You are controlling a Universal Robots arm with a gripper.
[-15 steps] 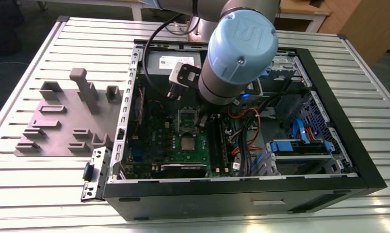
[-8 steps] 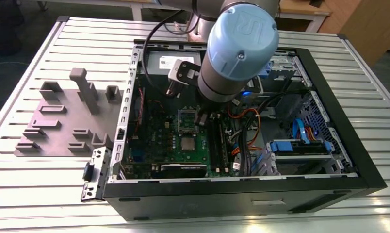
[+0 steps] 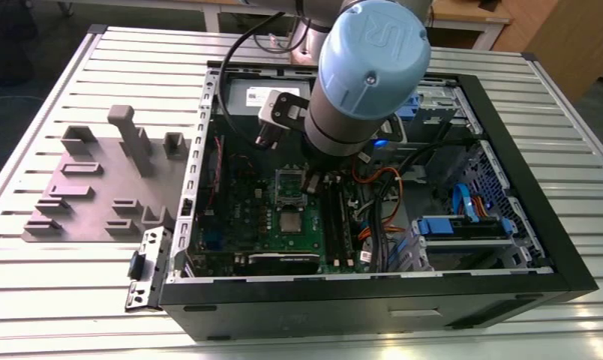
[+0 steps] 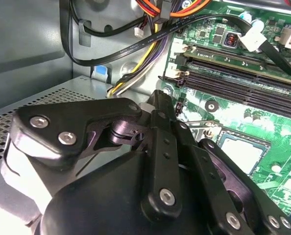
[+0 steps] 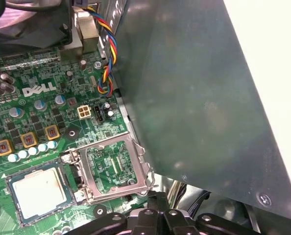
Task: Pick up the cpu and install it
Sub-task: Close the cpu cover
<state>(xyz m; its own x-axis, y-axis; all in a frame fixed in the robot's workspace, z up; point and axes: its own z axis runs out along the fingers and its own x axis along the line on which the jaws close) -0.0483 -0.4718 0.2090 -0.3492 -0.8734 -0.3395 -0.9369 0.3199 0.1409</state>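
Black gripper [image 4: 160, 102] links are crowding closest to the lens in both wrist views, hanging inside the computer case [image 3: 541, 225] over the green board [image 5: 47, 112] — the gripper is clenched shut on nothing. The cpu [image 5: 40, 192] is lying flat in its socket on that board, apart from the gripper, with the metal socket frame [image 5: 117, 166] lying swung open just beside it. Coloured wires [image 5: 106, 54] are running down along the grey case wall [image 5: 194, 98] near the frame, and black cables [image 4: 135, 44] are crossing near the memory slots [image 4: 233, 73]. White lettering is showing on the board — a white label [image 3: 253, 95] is sitting on the grey box [image 3: 281, 82].
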